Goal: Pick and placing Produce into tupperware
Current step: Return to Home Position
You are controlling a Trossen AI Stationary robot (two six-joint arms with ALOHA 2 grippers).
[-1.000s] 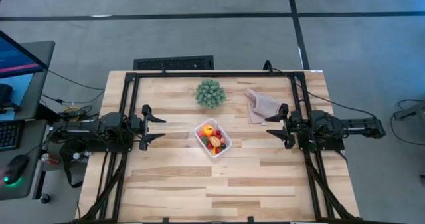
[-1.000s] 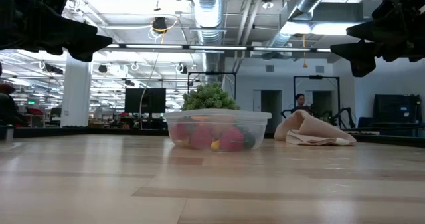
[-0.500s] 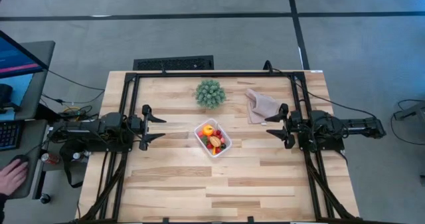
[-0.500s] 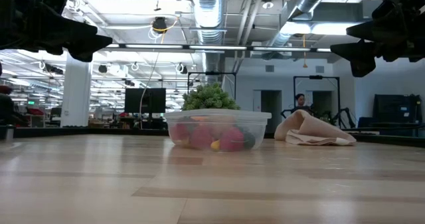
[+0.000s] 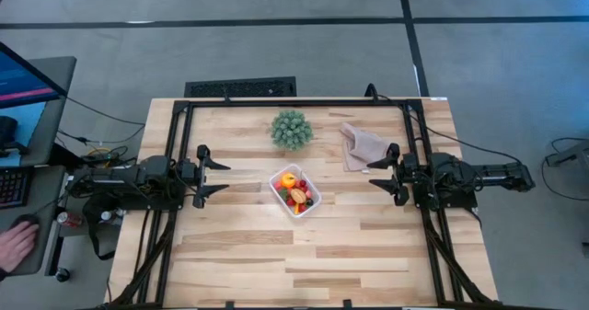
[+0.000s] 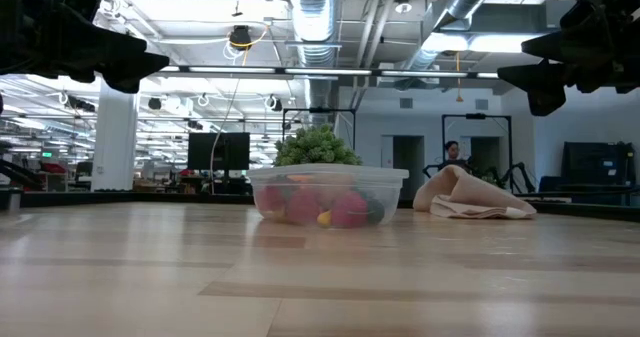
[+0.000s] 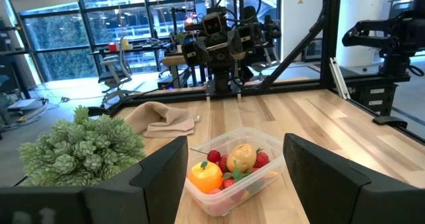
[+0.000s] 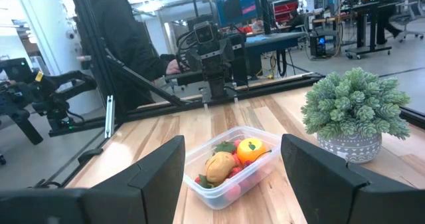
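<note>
**Arms parked, produce boxed**

Stillness marks the last second at the table (image 5: 248,255). Neither arm has moved, and the produce (image 5: 294,192) lies as it did, piled inside the tupperware (image 5: 317,204). The only change is off the table, well beyond the left arm from the tupperware, where a person's hand (image 5: 13,244) now rests on a mouse that lay uncovered a second ago.

The left gripper (image 5: 225,177) hangs well apart from the tupperware on one side, its fingers spread wide and holding nothing. The right gripper (image 5: 372,176) mirrors it on the opposite side, also spread and empty. Each wrist view looks between its own parted fingers straight at the tupperware. An orange piece, a tan one and several red ones show through the clear wall.

The green plant (image 5: 291,129) stands near the tupperware on its far side. The beige cloth (image 5: 362,144) lies beside the plant, toward the right arm.

No stray piece shows on the wood in the high view. With both arms drawn back and idle, the filling looks finished and the return to rest appears complete.
</note>
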